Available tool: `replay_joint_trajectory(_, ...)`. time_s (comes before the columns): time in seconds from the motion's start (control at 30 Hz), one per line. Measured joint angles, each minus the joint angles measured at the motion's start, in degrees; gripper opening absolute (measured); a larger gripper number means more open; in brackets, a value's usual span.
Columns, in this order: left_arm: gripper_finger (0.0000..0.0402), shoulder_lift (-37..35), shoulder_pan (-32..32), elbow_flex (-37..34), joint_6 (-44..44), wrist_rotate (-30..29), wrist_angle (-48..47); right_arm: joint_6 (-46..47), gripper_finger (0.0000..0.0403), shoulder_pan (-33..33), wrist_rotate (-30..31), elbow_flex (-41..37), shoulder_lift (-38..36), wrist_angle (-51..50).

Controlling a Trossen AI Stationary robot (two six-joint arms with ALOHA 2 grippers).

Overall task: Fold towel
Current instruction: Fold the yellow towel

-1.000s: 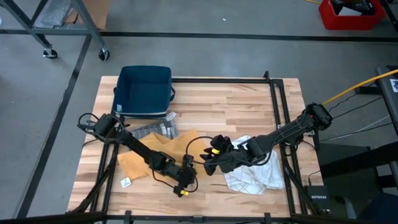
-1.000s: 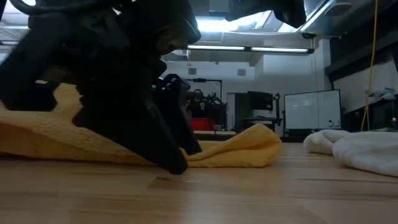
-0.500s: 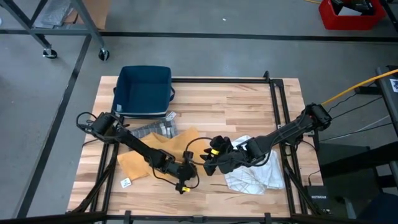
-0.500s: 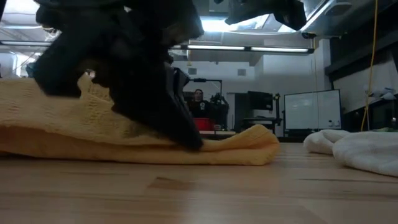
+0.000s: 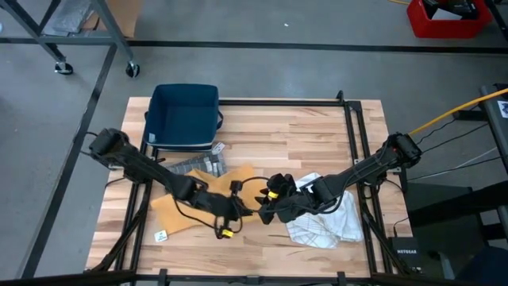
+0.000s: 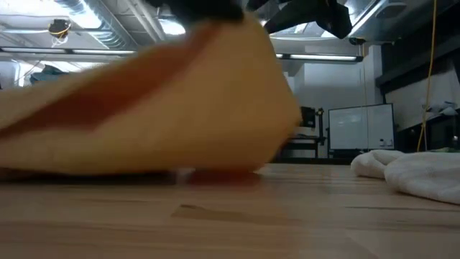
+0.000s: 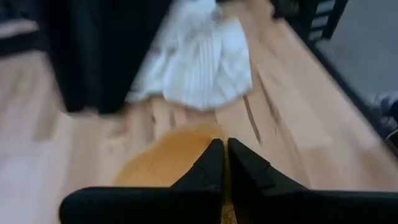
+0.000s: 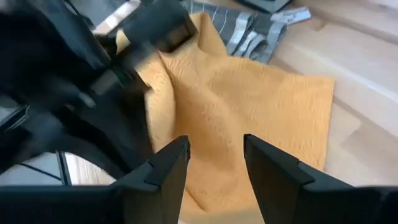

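Towel (image 5: 171,208) edge pinched, lifted by left claw (image 5: 231,208).

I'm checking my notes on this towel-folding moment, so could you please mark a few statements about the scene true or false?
1. The left gripper is shut on the yellow towel. True.
2. The right gripper is shut. False: its fingers stand apart, above the yellow towel.
3. A white cloth lies on the table. True.
4. The blue bin holds the yellow towel. False: the towel is on the table.

Open right hand (image 8: 214,165) over yellow towel (image 8: 261,106)
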Motion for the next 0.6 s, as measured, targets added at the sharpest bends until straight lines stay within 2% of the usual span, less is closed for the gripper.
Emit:
replay_joint_trajectory(0.23, 0.0002, -14.7, 1.0, 0.0, 4.4, -1.8, -5.6, -2.4, 0.0166, 0.0, 3.5, 0.0, -0.1, -0.3)
replay_joint_trajectory(0.6, 0.0001, -37.4, 4.6, 0.0, 9.8, -3.3, -7.1, -10.4, 0.0166, 0.0, 2.5, 0.0, -0.2, -0.3)
